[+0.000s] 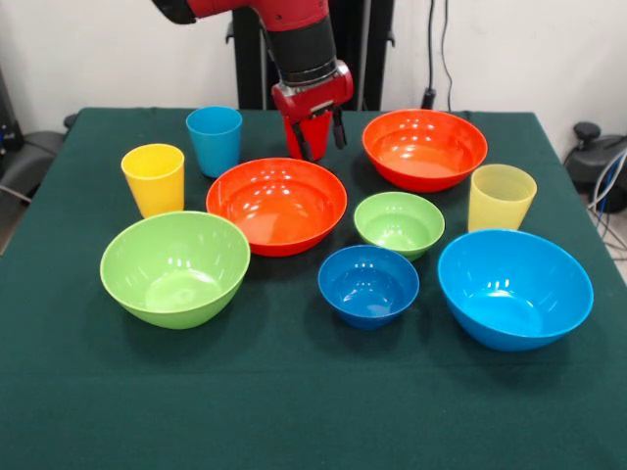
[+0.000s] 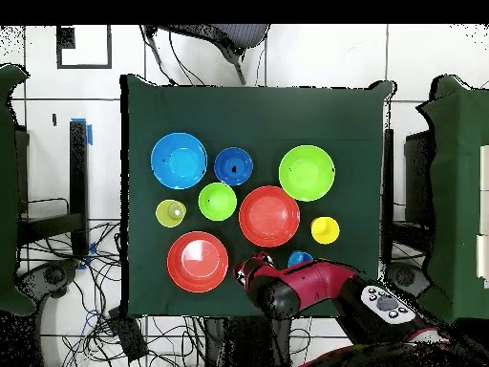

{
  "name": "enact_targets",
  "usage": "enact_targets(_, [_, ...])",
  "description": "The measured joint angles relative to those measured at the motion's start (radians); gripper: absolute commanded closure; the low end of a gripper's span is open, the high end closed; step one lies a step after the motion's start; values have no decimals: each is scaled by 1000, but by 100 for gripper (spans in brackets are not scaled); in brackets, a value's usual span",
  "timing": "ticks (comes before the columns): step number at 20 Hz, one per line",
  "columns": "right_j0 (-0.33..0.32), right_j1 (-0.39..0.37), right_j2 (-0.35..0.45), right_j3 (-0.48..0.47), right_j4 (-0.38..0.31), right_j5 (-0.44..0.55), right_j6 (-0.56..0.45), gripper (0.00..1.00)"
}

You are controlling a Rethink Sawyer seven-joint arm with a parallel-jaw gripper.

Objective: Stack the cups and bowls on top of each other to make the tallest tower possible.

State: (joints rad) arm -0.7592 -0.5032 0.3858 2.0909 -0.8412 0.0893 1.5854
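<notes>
Front view: gripper [image 1: 315, 140], fingers wide apart, empty, at far rim of left orange bowl [image 1: 276, 205]. Second orange bowl [image 1: 424, 148] far right. Blue cup [image 1: 214, 140] and yellow cup [image 1: 154, 178] far left; ribbed cup [image 1: 501, 197] right. Near row: big green bowl [image 1: 175, 267], dark blue bowl [image 1: 368, 285], big blue bowl [image 1: 514, 288]; small green bowl [image 1: 399, 223] behind.

Overhead view: all separate on table [image 2: 353, 124]; arm [image 2: 306, 287] partly covers blue cup [image 2: 299, 258].

A green cloth [image 1: 294, 411] is covering the bench. Cables [image 2: 67, 277] are lying on the tiled floor [image 2: 315, 57] at eight o'clock of it, and a chair [image 2: 224, 38] is standing at twelve o'clock.
</notes>
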Motion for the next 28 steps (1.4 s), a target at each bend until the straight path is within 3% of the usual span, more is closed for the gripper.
enact_targets(10, [-113, -31, 60, 16, 114, 135, 0, 0])
enact_targets(17, [-112, -77, 95, 17, 163, 169, 0, 0])
enact_targets(28, [-155, -82, 186, 17, 201, 168, 0, 0])
